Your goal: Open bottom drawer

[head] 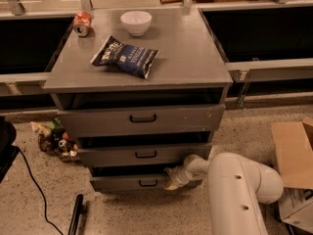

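Observation:
The bottom drawer (pixel 122 182) is the lowest, narrowest grey front of the cabinet, with a small black bar handle (pixel 147 183). It looks slightly open, with a dark gap above it. My gripper (pixel 172 178) is at the end of the white arm (pixel 244 190), low at the drawer's right part, just right of the handle and against the front panel. The mid-sized drawer (pixel 145 154) and the tallest drawer (pixel 142 118) sit above it.
On the cabinet top (pixel 195 58) lie a blue chip bag (pixel 125 56), a white bowl (pixel 136 22) and a red can (pixel 82 23). Litter (pixel 55 138) lies on the floor at left, a black cable (pixel 34 185) runs there, and a cardboard box (pixel 293 153) stands at right.

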`<act>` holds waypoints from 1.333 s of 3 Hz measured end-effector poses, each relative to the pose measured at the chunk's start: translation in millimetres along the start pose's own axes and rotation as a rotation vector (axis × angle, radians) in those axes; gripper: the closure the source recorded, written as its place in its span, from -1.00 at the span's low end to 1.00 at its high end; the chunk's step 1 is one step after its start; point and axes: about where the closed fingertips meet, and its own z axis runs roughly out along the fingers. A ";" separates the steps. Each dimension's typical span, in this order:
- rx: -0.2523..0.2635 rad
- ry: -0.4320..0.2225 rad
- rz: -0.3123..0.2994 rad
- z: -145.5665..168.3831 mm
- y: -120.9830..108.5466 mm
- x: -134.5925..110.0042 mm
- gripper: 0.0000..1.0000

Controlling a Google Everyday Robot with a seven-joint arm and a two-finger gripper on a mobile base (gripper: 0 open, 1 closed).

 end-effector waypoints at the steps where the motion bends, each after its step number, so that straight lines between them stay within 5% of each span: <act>1: 0.000 0.000 0.000 -2.0 -0.4 -0.6 0.76; 2: -0.030 -0.021 -0.045 -10.2 17.4 -16.7 1.00; 4: -0.030 -0.021 -0.045 -10.4 17.8 -15.0 0.15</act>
